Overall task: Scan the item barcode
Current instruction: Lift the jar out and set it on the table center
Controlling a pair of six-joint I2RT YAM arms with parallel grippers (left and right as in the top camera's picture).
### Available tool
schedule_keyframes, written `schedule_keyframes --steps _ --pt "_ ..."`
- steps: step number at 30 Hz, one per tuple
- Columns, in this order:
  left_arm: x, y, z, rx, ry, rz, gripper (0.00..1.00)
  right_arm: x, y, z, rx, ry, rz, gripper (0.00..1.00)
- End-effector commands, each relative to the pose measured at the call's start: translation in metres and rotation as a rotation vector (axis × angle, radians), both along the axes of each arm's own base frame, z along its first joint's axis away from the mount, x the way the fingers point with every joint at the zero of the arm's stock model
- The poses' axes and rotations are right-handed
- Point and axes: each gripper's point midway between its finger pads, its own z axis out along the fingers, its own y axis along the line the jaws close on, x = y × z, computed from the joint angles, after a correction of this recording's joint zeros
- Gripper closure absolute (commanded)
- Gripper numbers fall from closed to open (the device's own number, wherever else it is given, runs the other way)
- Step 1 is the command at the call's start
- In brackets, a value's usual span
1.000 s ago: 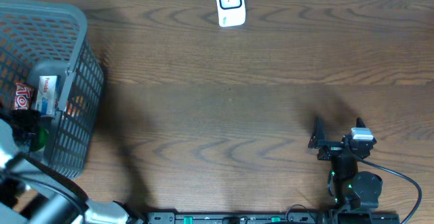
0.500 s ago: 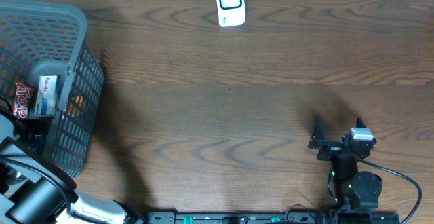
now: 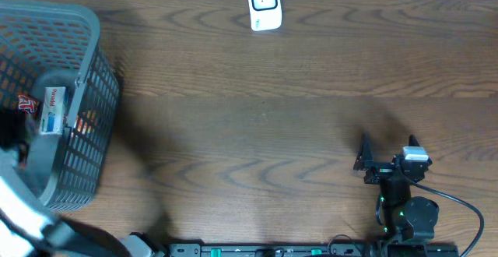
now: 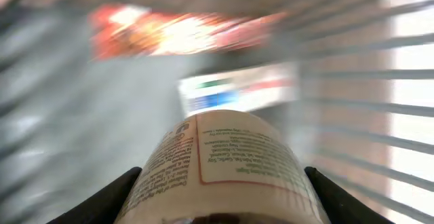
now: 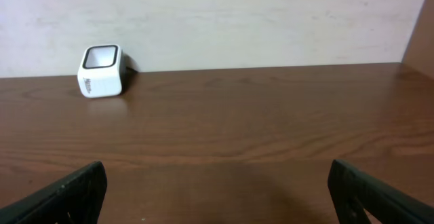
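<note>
The item (image 4: 237, 156) is a round container with a pale printed label, and it fills the lower middle of the left wrist view. My left gripper (image 4: 224, 187) is shut on it, a black finger (image 4: 112, 197) pressed to each side, inside the grey basket (image 3: 85, 93) at the table's left end. No barcode is readable on the visible face. The white scanner (image 3: 264, 5) stands at the far edge and also shows in the right wrist view as a small white scanner (image 5: 102, 70). My right gripper (image 3: 387, 149) rests open near the front right, with nothing between its fingers (image 5: 74, 190).
In the basket lie a red packet (image 3: 27, 101) and a white-and-blue box (image 3: 53, 110); both are blurred behind the held item, red packet (image 4: 183, 30) and box (image 4: 237, 91). The basket's barred wall (image 4: 380, 102) is close on the right. Bare wooden table (image 3: 257, 132) stretches between basket and scanner.
My left jaws have closed onto the item inside the basket, and the left arm has shifted over the basket's near corner. The right arm has not moved.
</note>
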Motion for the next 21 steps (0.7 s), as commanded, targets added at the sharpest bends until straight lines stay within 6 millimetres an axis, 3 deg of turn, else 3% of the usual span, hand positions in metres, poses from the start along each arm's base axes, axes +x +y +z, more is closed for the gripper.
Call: schedule_keyframes --steps 1,3,6,10,13,16,18,21 --pt "0.026 -0.030 0.114 0.106 -0.355 -0.143 0.33 0.000 0.001 0.000 0.012 -0.002 -0.001 0.01" --pt "0.028 -0.045 0.158 0.161 -0.488 -0.185 0.32 0.000 0.001 0.000 0.012 -0.002 -0.001 0.01" --pt "0.028 -0.074 0.207 0.188 -0.654 -0.237 0.32 0.000 0.001 0.000 0.012 -0.002 -0.001 0.01" --pt "0.042 -0.128 0.236 0.138 -0.772 -0.372 0.32 0.000 0.001 0.000 0.012 -0.002 -0.001 0.01" --pt "0.061 -0.175 0.235 0.071 -0.784 -0.512 0.31 0.000 0.001 0.000 0.012 -0.002 -0.001 0.01" --pt "0.087 -0.233 0.220 -0.006 -0.752 -0.678 0.31 0.000 0.001 0.000 0.012 -0.002 -0.001 0.01" --pt "0.103 -0.270 0.203 -0.022 -0.704 -0.785 0.31 0.000 0.001 0.000 0.012 -0.002 -0.001 0.01" --pt "0.123 -0.320 0.162 -0.017 -0.576 -0.914 0.31 0.000 0.001 0.000 0.012 -0.002 -0.001 0.01"
